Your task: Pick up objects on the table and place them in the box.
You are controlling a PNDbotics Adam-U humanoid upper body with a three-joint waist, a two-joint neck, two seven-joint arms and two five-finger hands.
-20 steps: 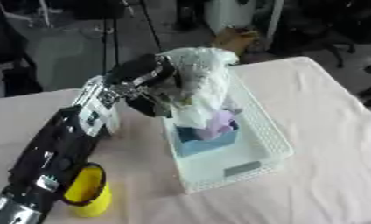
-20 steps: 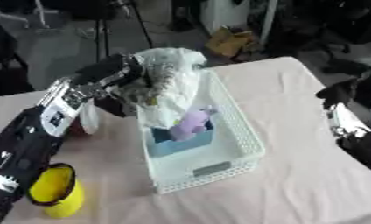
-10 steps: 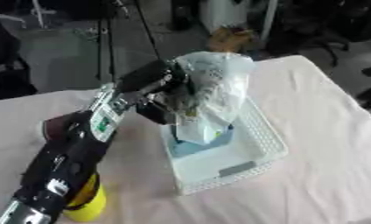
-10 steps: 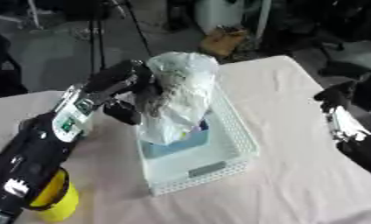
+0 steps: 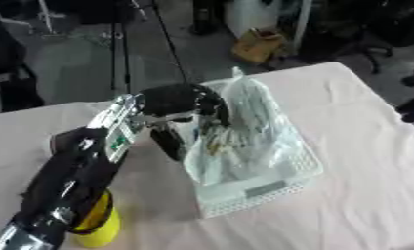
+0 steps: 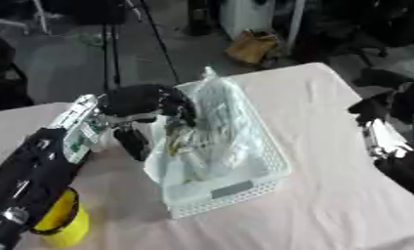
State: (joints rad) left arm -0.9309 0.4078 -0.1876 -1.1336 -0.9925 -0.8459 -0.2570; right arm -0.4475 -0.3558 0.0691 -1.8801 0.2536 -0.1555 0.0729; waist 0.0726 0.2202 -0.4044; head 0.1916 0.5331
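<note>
grey floor (image 5: 70, 58), dark office chairs (image 5: 356, 29)

A brown cardboard box (image 5: 258, 45) sits on the grey floor (image 5: 73, 63) behind the bench (image 5: 364, 195).

Soft, even light — both views blurred throughout, edges smeared; dim background, faint shadows on the table (image 5: 356, 195).

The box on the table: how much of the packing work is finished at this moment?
Done: nothing else can be made out in the white box. In hand: the left hand grips a clear plastic bag that already sits down in the box, not yet released. Left: a yellow cup stands on the table near the left arm. The right hand waits at the right edge.
</note>
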